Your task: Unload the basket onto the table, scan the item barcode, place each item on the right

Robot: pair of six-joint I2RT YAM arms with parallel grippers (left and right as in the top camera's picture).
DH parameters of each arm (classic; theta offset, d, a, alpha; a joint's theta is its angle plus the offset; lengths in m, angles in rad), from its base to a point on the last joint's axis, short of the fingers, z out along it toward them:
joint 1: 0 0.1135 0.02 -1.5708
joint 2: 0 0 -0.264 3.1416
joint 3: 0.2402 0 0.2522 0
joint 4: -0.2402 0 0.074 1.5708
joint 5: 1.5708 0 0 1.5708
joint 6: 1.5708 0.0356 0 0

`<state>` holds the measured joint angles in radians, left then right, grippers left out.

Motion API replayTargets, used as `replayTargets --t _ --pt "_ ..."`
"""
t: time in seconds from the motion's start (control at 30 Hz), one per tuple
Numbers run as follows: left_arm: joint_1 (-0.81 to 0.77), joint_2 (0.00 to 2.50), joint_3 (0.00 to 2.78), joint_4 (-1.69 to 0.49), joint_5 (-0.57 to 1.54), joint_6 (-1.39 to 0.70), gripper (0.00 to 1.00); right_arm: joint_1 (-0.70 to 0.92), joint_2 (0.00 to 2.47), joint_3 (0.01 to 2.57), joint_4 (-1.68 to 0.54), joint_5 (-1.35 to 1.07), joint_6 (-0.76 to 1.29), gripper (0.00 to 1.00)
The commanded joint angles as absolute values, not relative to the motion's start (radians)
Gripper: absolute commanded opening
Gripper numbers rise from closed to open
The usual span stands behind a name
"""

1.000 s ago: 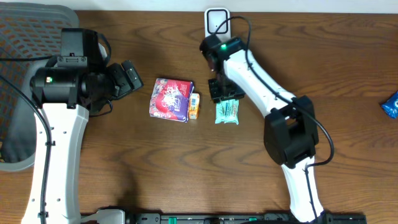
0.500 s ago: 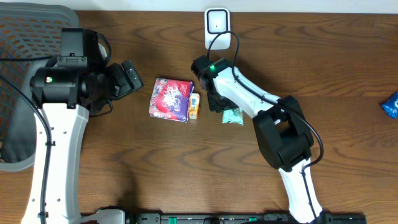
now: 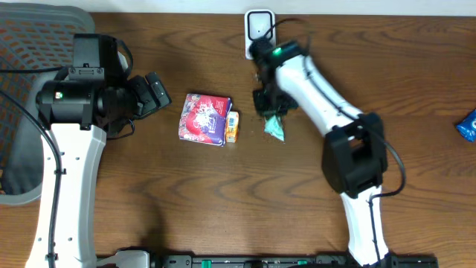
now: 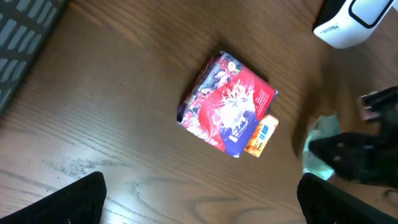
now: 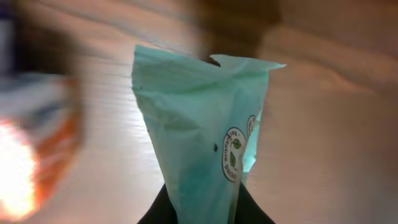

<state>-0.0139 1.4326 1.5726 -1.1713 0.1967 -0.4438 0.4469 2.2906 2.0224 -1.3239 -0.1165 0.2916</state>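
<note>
The right hand was clamped narrow on one end of the teal pouch, its dark fingers pinching the thin edge so that the rest of the packet stood free. From above, the pouch trailed from the hand toward 5 o'clock and showed as a narrow sliver, so I took it to be turned on edge and probably lifted off the surface, though I could not be sure of the gap. That grip made sense to me: holding it by the end left the printed faces uncovered for reading, although I could not make out a barcode on the side facing the wrist camera. The scanner stood at the 12 o'clock edge of the surface, near the hand and just beyond it, which is presumably why the arm was reaching up that way with the pouch. The red pack lay flat at 9 o'clock from the pouch with the orange box touching its side, both untouched and apart from the hand. A blue packet lay at the far 3 o'clock edge. The left hand hung spread wide and empty out at 9 o'clock, well away from the scanner and looking down at the red pack, seemingly parked out of the way.
</note>
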Motion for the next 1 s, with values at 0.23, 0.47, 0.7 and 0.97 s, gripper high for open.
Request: replayTargets --t 0.23,0.47,0.7,0.97 --pt "-0.010 1.431 1.579 -1.174 0.191 -0.434 0.98 0.221 2.297 1.853 -1.294 -1.011 -0.201 0.01" --pt "-0.010 1.431 1.579 -1.174 0.191 -0.434 0.98 0.129 2.297 1.618 -1.106 -1.118 -0.153 0.10" --pt "-0.010 1.431 1.579 -1.174 0.191 -0.434 0.98 0.045 2.296 1.657 -1.098 -0.718 0.058 0.31" --pt "-0.010 1.431 1.579 -1.174 0.191 -0.434 0.98 0.044 2.296 1.861 -1.280 -0.466 0.089 0.49"
